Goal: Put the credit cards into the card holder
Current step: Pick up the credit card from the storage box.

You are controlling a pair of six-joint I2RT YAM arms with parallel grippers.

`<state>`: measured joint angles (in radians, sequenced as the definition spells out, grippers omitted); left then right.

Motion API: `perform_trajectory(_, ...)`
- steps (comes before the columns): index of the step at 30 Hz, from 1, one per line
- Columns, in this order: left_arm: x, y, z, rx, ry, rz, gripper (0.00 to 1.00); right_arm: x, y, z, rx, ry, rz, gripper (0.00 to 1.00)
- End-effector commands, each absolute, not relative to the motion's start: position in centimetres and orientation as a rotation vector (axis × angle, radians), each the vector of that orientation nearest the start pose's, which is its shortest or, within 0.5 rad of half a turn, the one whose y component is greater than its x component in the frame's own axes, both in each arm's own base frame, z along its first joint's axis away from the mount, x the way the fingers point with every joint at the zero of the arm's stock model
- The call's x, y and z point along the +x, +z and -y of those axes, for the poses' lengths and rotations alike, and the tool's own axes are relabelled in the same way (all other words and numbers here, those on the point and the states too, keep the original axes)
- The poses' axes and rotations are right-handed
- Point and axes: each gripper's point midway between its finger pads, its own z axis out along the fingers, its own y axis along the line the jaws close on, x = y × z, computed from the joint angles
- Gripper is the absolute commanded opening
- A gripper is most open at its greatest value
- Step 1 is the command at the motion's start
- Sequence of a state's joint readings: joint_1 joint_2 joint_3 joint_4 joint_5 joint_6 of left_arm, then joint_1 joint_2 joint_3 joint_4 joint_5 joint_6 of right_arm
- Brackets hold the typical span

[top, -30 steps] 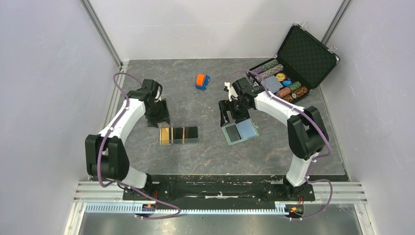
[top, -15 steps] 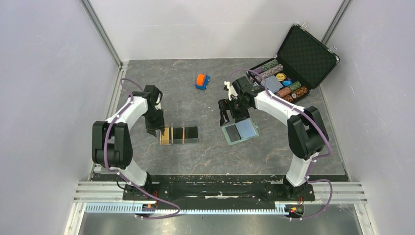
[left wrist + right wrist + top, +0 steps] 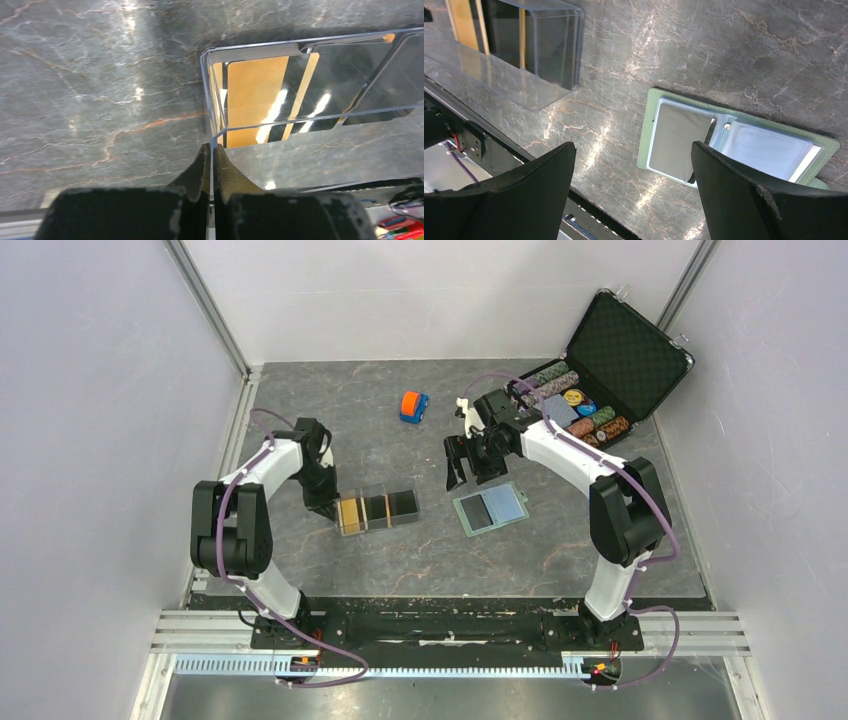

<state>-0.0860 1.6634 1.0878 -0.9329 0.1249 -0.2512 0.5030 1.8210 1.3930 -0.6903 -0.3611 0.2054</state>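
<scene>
- One grey worktop [image 3: 420, 560] carries everything. A black chip case [image 3: 625, 350] lies open at the upper right of the overhead view, with neither arm touching it.
- The clear tray [image 3: 378, 510], left of centre, has slid a little to the right and turned slightly since a moment ago.
- The card holder [image 3: 490, 508] lies open just right of centre with its clear pockets facing up. It is now fully uncovered.
- The right tool [image 3: 462, 465] has barely moved. Its jaws stand wide apart and hold nothing.
- The left tool [image 3: 212, 156] has gone from apart to pressed together on the thin end wall at the tray's left corner, by the look of the wrist view.
- The credit cards [image 3: 352, 513], orange-gold and black, all but one sit in the tray. A black one is already in the holder.
- The toy car [image 3: 414, 406] sits well apart at the upper middle.
- My reading is that the tray is being steadied or dragged nearer, so picking of the next card has not yet started.
</scene>
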Motion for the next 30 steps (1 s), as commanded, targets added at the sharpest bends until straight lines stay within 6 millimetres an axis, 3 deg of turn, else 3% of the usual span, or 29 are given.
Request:
perform_trajectory(1,27.2,4.1,8.5,-0.338,-0.443,-3.011,0.02,32.8,11.8,-26.6,-0.541,0.744,-2.639,0.88)
perform_trajectory(10,29.3,3.9,12.5,-0.357,-0.53,-2.974,0.02,33.1,14.2,-29.8,-0.592,0.839,-2.566,0.87)
perform_trajectory(17,30.1,4.1,16.1,-0.337,-0.648,-2.941,0.12,32.1,13.3,-33.5,-0.647,0.964,-2.553,0.81)
perform_trajectory(22,29.6,4.1,15.6,-0.331,-0.614,-2.94,0.21,31.7,11.9,-35.5,-0.676,1.038,-2.561,0.74)
perform_trajectory(30,28.1,2.9,14.5,-0.3,-0.54,-2.98,0.19,30.9,8.5,-36.8,-0.721,1.058,-2.615,0.62)
